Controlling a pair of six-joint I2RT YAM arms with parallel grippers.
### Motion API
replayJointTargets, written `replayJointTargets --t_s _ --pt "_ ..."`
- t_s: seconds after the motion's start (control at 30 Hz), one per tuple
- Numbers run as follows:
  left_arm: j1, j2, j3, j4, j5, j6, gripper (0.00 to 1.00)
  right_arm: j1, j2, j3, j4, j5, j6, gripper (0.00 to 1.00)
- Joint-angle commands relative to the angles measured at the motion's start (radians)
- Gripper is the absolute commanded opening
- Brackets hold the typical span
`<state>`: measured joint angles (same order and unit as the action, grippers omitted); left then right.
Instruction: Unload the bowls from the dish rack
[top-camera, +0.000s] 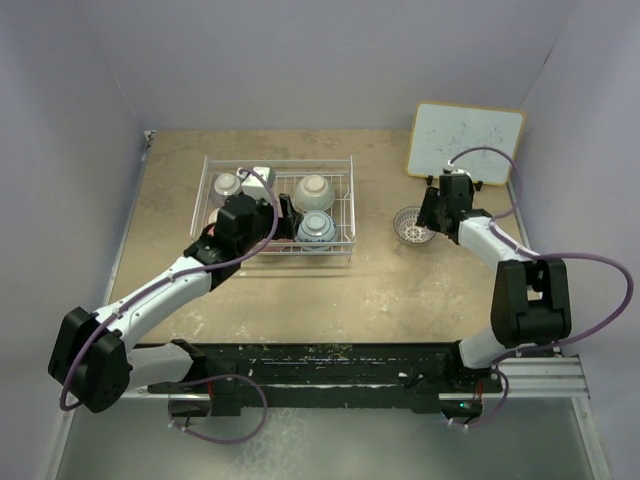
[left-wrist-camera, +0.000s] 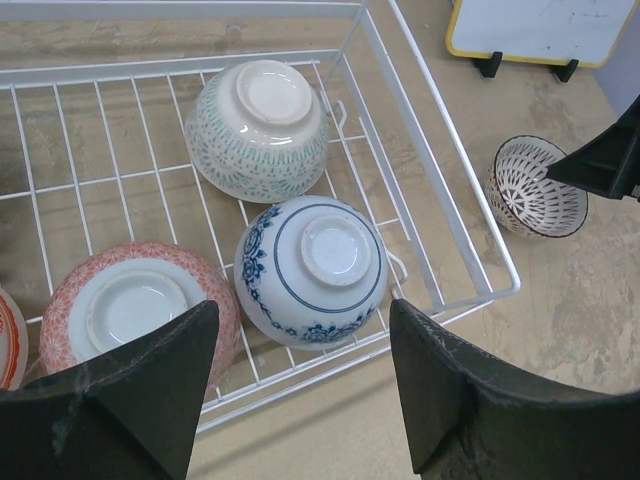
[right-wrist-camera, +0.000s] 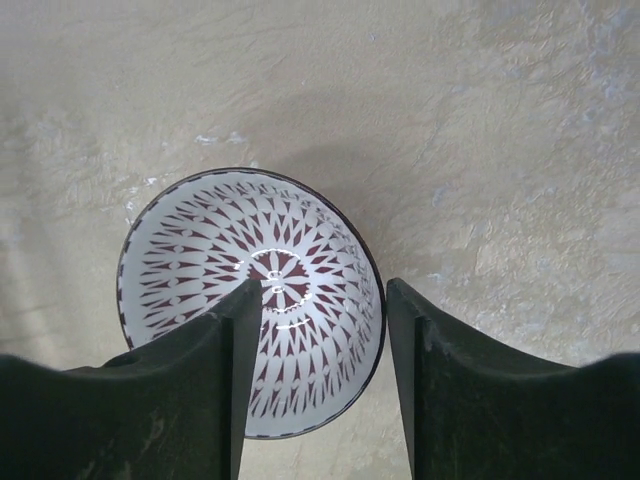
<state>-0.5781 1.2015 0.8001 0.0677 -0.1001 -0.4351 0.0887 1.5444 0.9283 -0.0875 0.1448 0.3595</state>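
From above, the dish rack (top-camera: 278, 205) sits left of centre on the table (top-camera: 380, 290) with my left gripper (top-camera: 283, 216) over its near side, while my right gripper (top-camera: 428, 216) hangs over a patterned bowl (top-camera: 412, 226) standing on the table right of the rack. My left wrist view shows the racked bowls are upside down: the blue-and-white bowl (left-wrist-camera: 311, 270) lies just beyond my parted fingers (left-wrist-camera: 130, 400), a green-patterned bowl (left-wrist-camera: 257, 128) farther off, and a pink bowl (left-wrist-camera: 135, 305) to the left. My right wrist view shows the patterned bowl upright, its near rim passing between my parted jaws, one finger over its inside and the other outside; whether they touch it I cannot tell.
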Motion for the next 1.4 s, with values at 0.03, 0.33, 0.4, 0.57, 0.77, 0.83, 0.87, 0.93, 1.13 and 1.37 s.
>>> replayJointTargets --t_s 0.03,0.33,0.4,0.57,0.77,0.83,0.87,0.93,1.13,1.37 --pt "0.005 0.02 0.0 0.094 0.008 0.011 0.73 0.003 -0.087 0.013 0.019 0.034 0.005 0.6" --pt "0.004 0.128 0.058 0.187 -0.048 0.145 0.8 0.003 -0.214 0.021 -0.022 0.073 -0.016 0.63" --pt "0.004 0.175 0.088 0.24 -0.057 0.201 0.84 0.003 -0.242 0.016 -0.009 0.064 -0.021 0.63" --pt "0.004 0.317 0.106 0.504 -0.038 0.307 0.94 0.003 -0.271 0.011 0.032 0.039 -0.026 0.63" --pt "0.005 0.486 0.158 0.713 0.028 0.414 0.99 0.003 -0.269 -0.009 0.024 0.012 -0.02 0.63" --pt "0.005 0.546 0.166 0.793 0.04 0.452 0.99 0.003 -0.266 -0.016 0.025 0.0 -0.025 0.63" --pt "0.005 0.565 0.16 0.843 0.037 0.465 0.99 0.003 -0.265 -0.018 0.028 0.006 -0.027 0.63" --pt "0.004 0.605 0.159 0.922 0.037 0.507 0.99 0.003 -0.262 -0.022 0.028 0.016 -0.032 0.63" --pt "0.006 0.692 0.204 0.962 0.038 0.534 1.0 0.003 -0.258 -0.027 0.033 0.019 -0.033 0.64" --pt "0.026 0.746 0.251 0.956 0.027 0.479 0.91 0.003 -0.251 -0.028 0.032 0.03 -0.037 0.64"
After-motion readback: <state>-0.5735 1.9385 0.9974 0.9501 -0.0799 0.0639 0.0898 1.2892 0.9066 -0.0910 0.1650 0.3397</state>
